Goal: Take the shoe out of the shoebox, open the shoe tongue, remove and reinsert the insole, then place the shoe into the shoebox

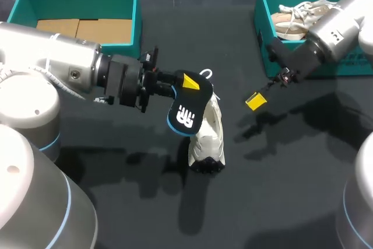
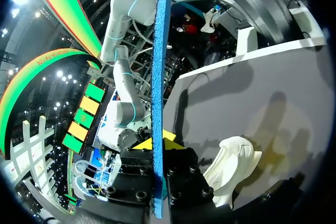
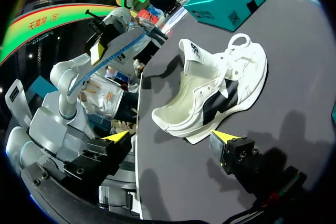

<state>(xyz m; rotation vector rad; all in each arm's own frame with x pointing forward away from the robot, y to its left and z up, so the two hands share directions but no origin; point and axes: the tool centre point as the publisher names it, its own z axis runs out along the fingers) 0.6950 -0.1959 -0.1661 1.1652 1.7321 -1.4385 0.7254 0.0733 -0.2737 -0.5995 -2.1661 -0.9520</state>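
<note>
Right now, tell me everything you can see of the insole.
The insole is out of the shoe, pinched near one end by the left gripper. It looks like thin foam, black on its top face with a white mark, blue along the edge. It is held in the air over the table, apparently clear of the white shoe lying below.

Ahead of the right gripper's [image 3: 171, 138] spread fingers lies a strip of bare table [image 3: 173, 182], then the shoe [image 3: 210, 87] (standing on its sole). Beyond and above it hangs the insole [image 1: 186, 106], clamped in the left gripper [image 1: 187, 83].
</note>
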